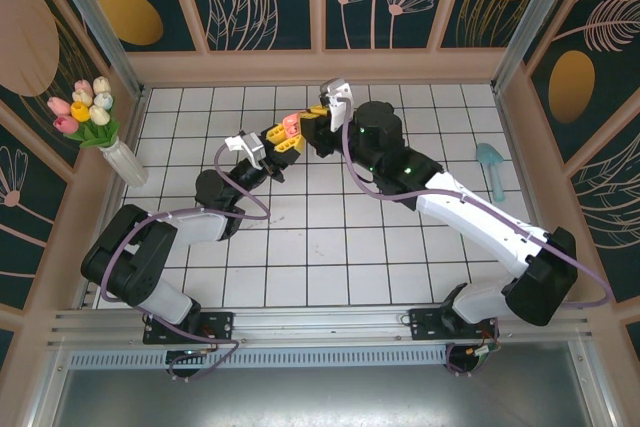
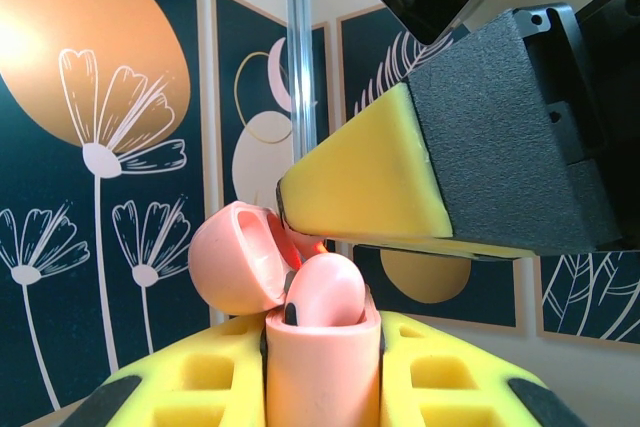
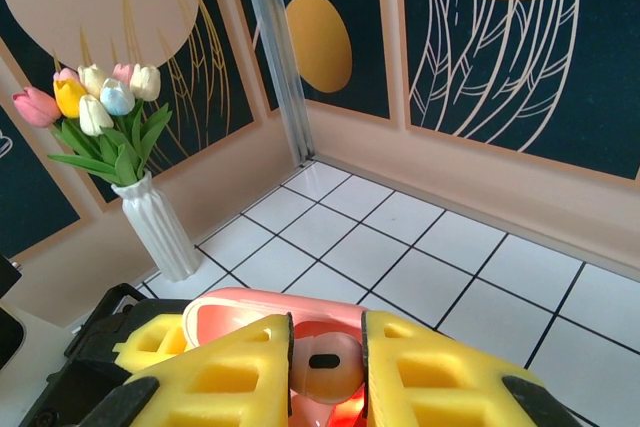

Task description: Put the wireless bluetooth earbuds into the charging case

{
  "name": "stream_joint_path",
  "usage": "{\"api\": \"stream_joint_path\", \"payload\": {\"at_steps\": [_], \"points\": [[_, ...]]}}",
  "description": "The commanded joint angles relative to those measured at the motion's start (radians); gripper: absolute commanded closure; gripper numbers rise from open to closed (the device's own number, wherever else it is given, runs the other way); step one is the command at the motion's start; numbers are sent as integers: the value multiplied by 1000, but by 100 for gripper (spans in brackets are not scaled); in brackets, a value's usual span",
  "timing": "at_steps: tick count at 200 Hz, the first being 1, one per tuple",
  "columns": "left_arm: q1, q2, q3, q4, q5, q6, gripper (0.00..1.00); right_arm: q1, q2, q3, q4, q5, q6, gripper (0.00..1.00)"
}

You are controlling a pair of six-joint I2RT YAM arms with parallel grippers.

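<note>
My left gripper [image 1: 279, 149] [image 2: 322, 352] is raised above the tiles and shut on the salmon-pink charging case [image 1: 291, 127] [image 2: 320, 377], which stands upright between its yellow fingers. The lid [image 2: 235, 257] is tipped open to the left. A salmon-pink earbud [image 2: 326, 292] sits head-up in the case's mouth, just under the yellow finger [image 2: 370, 182] of my right gripper [image 1: 308, 133]. In the right wrist view, the right gripper [image 3: 327, 332] is shut on a pink earbud [image 3: 327, 367] directly over the open case lid [image 3: 240, 309]. I cannot tell whether both views show the same earbud.
A white vase of tulips [image 1: 125, 162] [image 3: 165, 232] stands by the left wall. A teal object [image 1: 492, 169] lies on the white tiled floor [image 1: 330, 247] near the right wall. Panelled walls close in the back and both sides.
</note>
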Motion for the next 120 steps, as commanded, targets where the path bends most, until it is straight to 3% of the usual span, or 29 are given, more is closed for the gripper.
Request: {"api": "stream_joint_path", "payload": {"at_steps": [1,120], "points": [[-6,-10,19,82,-3,-10,100,8,0,-22,43,6,12,78],[-6,-11,21,88,0,-14,100,-2,-35,-79,109,104,12,80]]}}
